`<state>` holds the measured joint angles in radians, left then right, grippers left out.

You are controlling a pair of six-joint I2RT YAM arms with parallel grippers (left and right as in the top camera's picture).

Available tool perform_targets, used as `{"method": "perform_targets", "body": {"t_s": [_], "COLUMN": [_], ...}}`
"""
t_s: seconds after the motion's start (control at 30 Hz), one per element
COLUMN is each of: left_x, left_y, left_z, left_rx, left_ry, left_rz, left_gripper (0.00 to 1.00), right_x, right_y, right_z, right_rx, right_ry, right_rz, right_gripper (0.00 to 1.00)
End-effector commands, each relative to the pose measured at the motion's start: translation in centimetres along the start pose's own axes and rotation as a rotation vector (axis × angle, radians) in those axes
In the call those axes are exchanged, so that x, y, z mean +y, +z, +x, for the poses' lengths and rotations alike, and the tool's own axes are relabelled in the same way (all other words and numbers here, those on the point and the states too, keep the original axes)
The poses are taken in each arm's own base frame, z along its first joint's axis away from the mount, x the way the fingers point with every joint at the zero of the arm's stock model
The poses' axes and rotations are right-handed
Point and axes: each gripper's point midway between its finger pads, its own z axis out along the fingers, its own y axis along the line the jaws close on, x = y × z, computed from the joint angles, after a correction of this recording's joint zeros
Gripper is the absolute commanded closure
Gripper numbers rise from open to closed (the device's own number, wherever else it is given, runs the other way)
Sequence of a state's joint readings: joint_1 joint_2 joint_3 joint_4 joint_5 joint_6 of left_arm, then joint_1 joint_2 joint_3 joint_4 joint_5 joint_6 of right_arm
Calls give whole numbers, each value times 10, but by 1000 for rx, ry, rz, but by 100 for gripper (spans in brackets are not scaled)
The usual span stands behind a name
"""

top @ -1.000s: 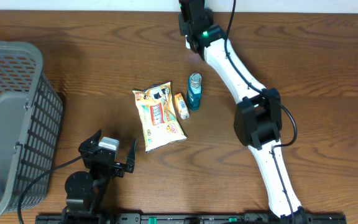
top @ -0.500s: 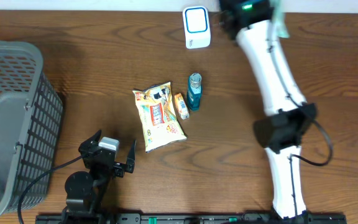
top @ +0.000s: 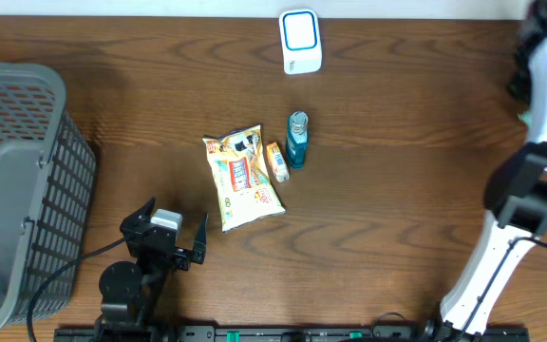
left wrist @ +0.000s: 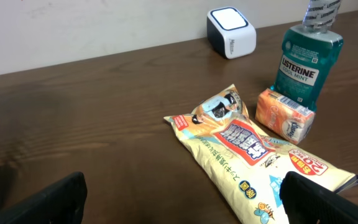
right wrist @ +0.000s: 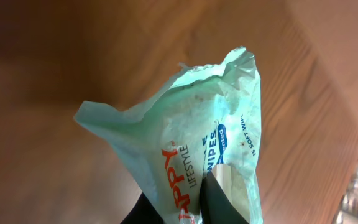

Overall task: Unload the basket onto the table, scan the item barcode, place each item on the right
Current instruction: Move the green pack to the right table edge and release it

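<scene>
The right wrist view shows my right gripper point(right wrist: 185, 200) shut on a pale green pack of wipes point(right wrist: 191, 118), lifted above the wooden table. In the overhead view the right arm point(top: 539, 85) reaches to the far right corner, and its gripper and the pack are cut off by the frame edge. The white barcode scanner point(top: 300, 40) with a blue-rimmed face stands at the back centre, also visible from the left wrist as the scanner point(left wrist: 231, 31). My left gripper point(top: 169, 234) rests open at the front left with nothing between its fingers.
A yellow snack bag point(top: 242, 178), a small orange box point(top: 275, 161) and a teal mouthwash bottle point(top: 297, 139) sit mid-table. A grey mesh basket point(top: 17, 180) fills the left side. The snack bag point(left wrist: 260, 155) lies just ahead of the left gripper point(left wrist: 185, 202).
The right arm has swung from over the scanner to the far right edge, carrying the wipes pack. The scanner is now uncovered. The left arm has stayed still.
</scene>
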<state>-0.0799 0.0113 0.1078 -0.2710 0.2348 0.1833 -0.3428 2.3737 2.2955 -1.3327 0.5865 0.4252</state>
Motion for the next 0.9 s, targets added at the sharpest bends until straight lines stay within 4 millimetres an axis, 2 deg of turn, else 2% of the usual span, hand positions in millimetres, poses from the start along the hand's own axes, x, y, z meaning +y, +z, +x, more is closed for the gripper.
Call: {"method": "perform_targets", "body": {"t_s": [0.0, 0.07, 0.2, 0.23, 0.27, 0.3, 0.4, 0.47, 0.53, 0.63, 0.73, 0.87], "left_x": [-4, -4, -4, -4, -4, -4, -4, -4, -4, -4, -4, -4], "left_y": [2, 2, 2, 2, 2, 2, 2, 2, 2, 2, 2, 2], "left_z": [13, 13, 13, 13, 13, 13, 13, 13, 13, 13, 13, 13], "left_rx": [39, 39, 39, 39, 39, 39, 39, 39, 39, 39, 39, 39], "left_ry": [-10, -10, -10, -10, -10, -10, -10, -10, -10, -10, -10, -10], "left_rz": [22, 22, 22, 22, 22, 22, 22, 22, 22, 22, 22, 22], "left_gripper": [2, 2, 2, 2, 2, 2, 2, 2, 2, 2, 2, 2], "right_x": [-16, -33, -65, -71, -73, -73, -71, -69, -61, -50, -43, -43], "right_y": [47, 61, 74, 76, 77, 78, 73, 63, 44, 7, -38, -108], "right_z": [20, 20, 11, 11, 10, 10, 6, 2, -5, -13, -16, -10], "right_rx": [123, 146, 151, 160, 169, 183, 204, 207, 197, 164, 118, 38], "right_ry": [72, 111, 172, 177, 181, 182, 198, 218, 233, 222, 198, 154], "right_rz": [-32, -21, -9, -19, -40, -82, -188, -259, -358, -493, -580, -659], "right_gripper": [99, 99, 98, 92, 82, 76, 77, 70, 59, 51, 48, 41]}}
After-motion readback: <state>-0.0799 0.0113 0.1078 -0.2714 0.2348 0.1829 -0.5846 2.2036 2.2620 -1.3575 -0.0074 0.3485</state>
